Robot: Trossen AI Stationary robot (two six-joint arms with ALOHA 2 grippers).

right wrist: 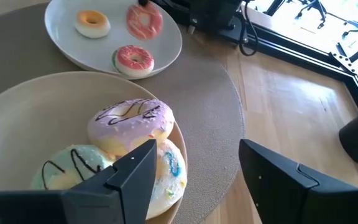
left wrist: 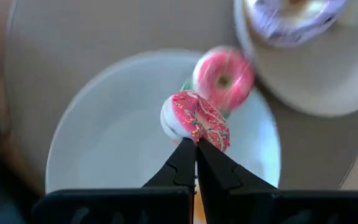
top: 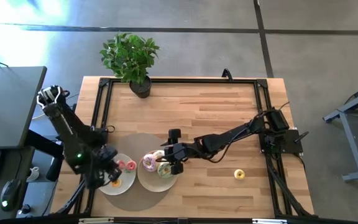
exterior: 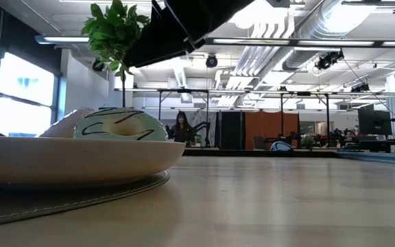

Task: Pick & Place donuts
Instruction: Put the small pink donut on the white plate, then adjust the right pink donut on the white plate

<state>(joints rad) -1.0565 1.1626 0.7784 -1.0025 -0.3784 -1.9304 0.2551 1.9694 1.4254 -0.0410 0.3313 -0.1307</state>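
Observation:
Three large donuts, purple-pink [right wrist: 132,124], green [right wrist: 73,165] and cream-white [right wrist: 169,168], are piled on the right plate [top: 157,180]. The left plate [right wrist: 166,46] holds a yellow mini donut [right wrist: 92,22] and a pink-frosted one [right wrist: 134,59]. My left gripper [left wrist: 196,144] is over that plate, shut on a red-sprinkled mini donut [left wrist: 197,121]. My right gripper [right wrist: 197,180] hangs open over the right plate's far rim, beside the cream-white donut. Another yellow mini donut [top: 239,174] lies on the bare table, to the right. My left gripper pinches the red-sprinkled mini donut by its rim [left wrist: 194,137] between its two fingertips. The donut stands on edge beyond the fingers, over the left plate [left wrist: 104,143]. Whether its far edge rests on the plate, I cannot tell.
Both plates sit on a round grey mat [top: 135,140] at the table's near left. A potted plant [top: 131,59] stands at the far edge. Black frame rails [top: 263,106] border the table. Bare wood lies between the mat and the right rail. A person shows far off in the room [exterior: 182,127].

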